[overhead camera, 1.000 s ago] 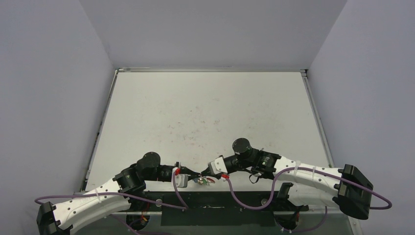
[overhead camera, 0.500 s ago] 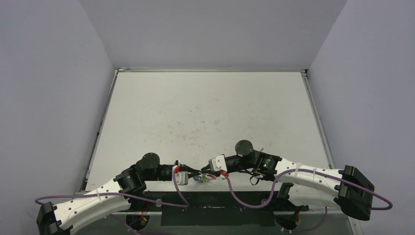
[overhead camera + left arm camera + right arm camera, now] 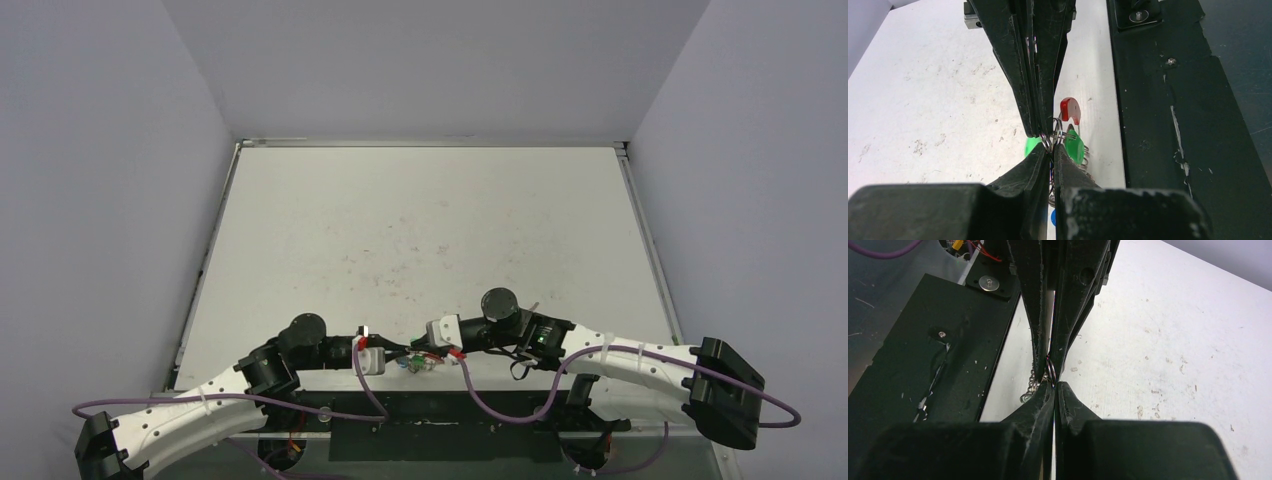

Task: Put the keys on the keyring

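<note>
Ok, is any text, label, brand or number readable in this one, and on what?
None can be read in any view. The green key, the fingers and the black plate show no print. The table bears only scuff marks, no writing.
</note>
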Robot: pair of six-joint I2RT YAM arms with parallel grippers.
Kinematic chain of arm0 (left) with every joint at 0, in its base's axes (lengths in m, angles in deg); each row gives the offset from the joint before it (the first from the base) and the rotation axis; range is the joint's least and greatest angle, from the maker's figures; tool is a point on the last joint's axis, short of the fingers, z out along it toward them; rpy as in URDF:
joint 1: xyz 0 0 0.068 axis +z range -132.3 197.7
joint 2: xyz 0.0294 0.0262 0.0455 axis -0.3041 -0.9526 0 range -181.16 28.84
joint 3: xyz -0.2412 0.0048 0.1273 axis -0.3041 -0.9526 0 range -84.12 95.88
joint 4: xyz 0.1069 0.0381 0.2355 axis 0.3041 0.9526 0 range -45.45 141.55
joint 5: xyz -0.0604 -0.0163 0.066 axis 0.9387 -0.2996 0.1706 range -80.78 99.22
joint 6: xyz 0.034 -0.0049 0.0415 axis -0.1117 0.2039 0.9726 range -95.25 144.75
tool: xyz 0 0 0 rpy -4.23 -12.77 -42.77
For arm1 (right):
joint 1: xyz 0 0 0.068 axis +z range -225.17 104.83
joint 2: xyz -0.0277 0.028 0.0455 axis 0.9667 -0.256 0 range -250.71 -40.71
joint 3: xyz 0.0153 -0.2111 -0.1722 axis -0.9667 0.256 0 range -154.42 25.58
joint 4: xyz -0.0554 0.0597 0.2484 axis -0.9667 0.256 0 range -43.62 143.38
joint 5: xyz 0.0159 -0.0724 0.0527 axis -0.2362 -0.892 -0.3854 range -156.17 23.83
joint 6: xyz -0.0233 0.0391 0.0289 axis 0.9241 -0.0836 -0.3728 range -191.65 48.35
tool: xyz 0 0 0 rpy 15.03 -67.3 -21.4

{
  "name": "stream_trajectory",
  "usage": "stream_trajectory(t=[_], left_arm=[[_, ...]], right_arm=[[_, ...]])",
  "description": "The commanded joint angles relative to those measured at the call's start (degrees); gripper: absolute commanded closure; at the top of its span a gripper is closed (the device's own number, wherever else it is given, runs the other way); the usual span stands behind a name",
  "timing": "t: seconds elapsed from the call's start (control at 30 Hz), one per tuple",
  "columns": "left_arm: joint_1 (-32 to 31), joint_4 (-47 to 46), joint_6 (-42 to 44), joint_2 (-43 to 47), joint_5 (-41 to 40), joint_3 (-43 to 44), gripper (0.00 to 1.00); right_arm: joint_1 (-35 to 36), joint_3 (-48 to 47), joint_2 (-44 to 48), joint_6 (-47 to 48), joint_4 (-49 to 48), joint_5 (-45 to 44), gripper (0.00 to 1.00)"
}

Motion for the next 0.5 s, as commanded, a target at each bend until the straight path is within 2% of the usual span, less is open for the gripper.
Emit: stream_trajectory(t=[0.0,0.07,0.17,0.2,0.33,0.47], left_arm=[[-0.29,-7.65,-0.16,0.74,0.4,1.48,1.0],[-0.32,-6.87,-0.18,0.88,-0.54,1.72,1.0],[-0.26,-5.5,-0.23,1.34,-3.06,2.32,0.8],[-0.25,-4.79,-0.23,1.58,-4.06,2.58,0.78],[-0.25,-1.07,0.01,3.55,-8.02,4.0,0.7],[-0.25,3.34,0.3,5.9,-10.48,5.74,0.69]], right_arm=[[0.92,-1.78,0.36,-1.29,-1.64,-1.36,1.0],[0.88,-3.79,0.39,-1.62,2.7,-2.7,1.0],[0.84,-7.5,-0.08,-0.93,10.28,-4.56,1.0],[0.84,-8.63,-0.26,-0.86,12.62,-5.13,1.0],[0.98,-12.12,-0.68,-0.67,19.94,-7.2,1.0],[1.0,-14.49,-1.05,-1.69,23.92,-9.19,1.0]])
